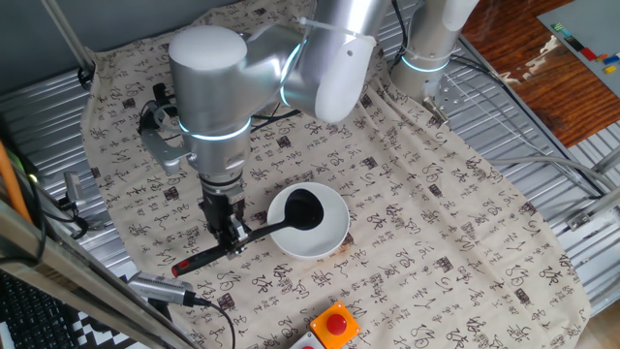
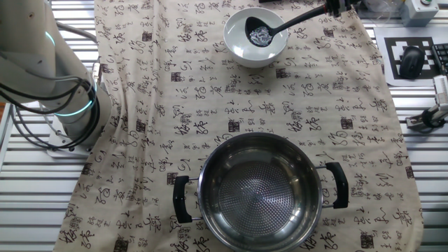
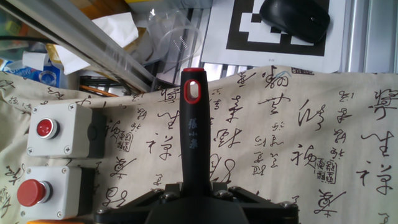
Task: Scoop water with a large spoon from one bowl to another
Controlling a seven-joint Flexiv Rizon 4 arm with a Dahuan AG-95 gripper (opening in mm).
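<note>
My gripper [image 1: 232, 236] is shut on the handle of the black ladle [image 1: 260, 233]. The ladle's cup [image 1: 302, 207] is over the white bowl [image 1: 329, 237], and its red-tipped handle end [image 1: 184, 266] points away from the bowl. In the other fixed view the cup [image 2: 259, 32] is over the white bowl [image 2: 241, 49] at the far end of the cloth. The steel bowl [image 2: 257, 191] with two black side handles stands at the near end, apart from the white bowl. In the hand view the ladle handle [image 3: 194, 134] runs up from the jaws to its red-ringed tip.
A patterned cloth [image 1: 436, 242] covers the table. A red push-button box [image 1: 334, 325] sits near the white bowl, and two button boxes [image 3: 59, 134] show in the hand view. A computer mouse [image 2: 411, 61] lies on a marker sheet beside the cloth. The arm's base [image 2: 63, 105] stands at the cloth's edge.
</note>
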